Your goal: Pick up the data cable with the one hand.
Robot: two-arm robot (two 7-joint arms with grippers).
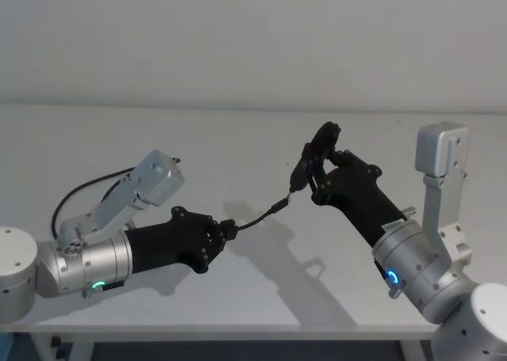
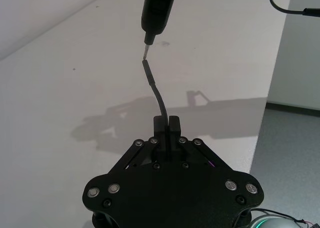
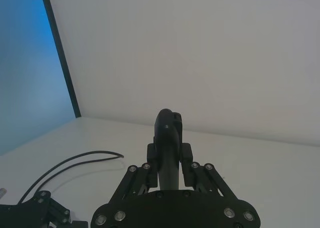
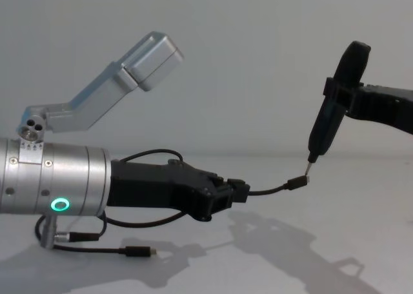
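A plain white table (image 1: 238, 131) carries the work, its surface bare and matte. A slack length of the data cable (image 4: 132, 250) seems to lie on it at the robot's left, one plug resting flat near the front edge.

Silver cylindrical wrists, one green ring, one blue, black angular left gripper (image 4: 239, 189).

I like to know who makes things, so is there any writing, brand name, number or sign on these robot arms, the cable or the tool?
Only a small label: no word, brand or number can be read.
Left gripper, shut on the cable: plain black.
Right gripper, shut on the black tool: a small pale label at its base, too small to read.
Green ring on the left wrist: a light, no text.
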